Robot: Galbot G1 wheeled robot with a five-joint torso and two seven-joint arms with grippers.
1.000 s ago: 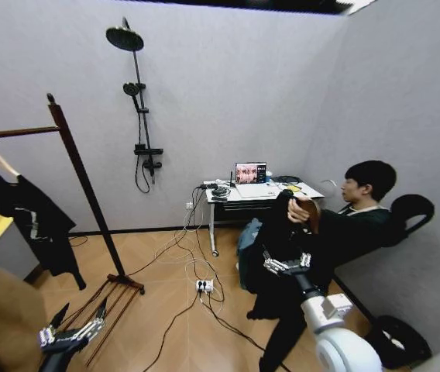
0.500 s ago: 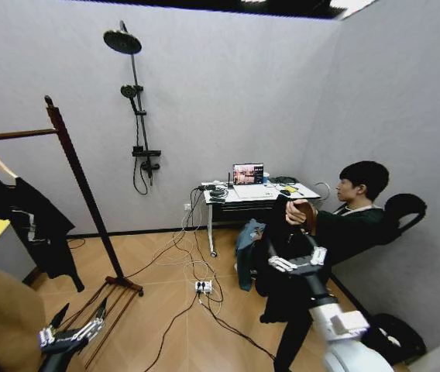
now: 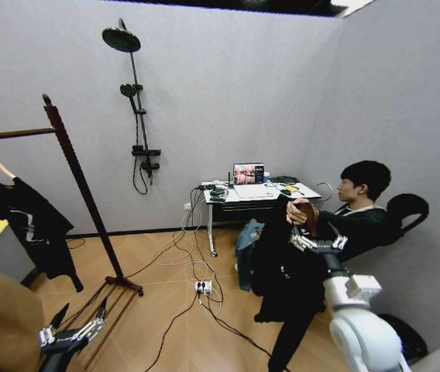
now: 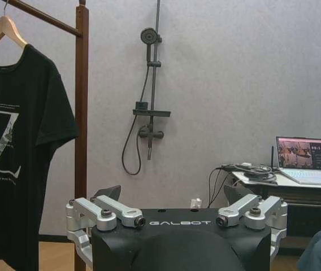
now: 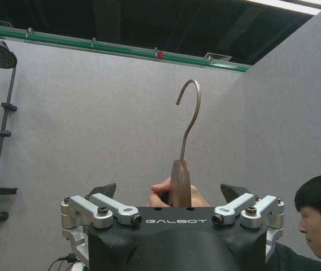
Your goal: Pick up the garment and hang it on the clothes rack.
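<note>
The right gripper (image 3: 315, 242) is raised at the right, fingers spread open on either side of the wooden hanger (image 5: 180, 183) a seated person's hand (image 3: 298, 211) holds up. The black garment (image 3: 282, 267) hangs below it, well apart from the clothes rack (image 3: 71, 174) at the left. The left gripper (image 3: 71, 335) waits low, open.
</note>
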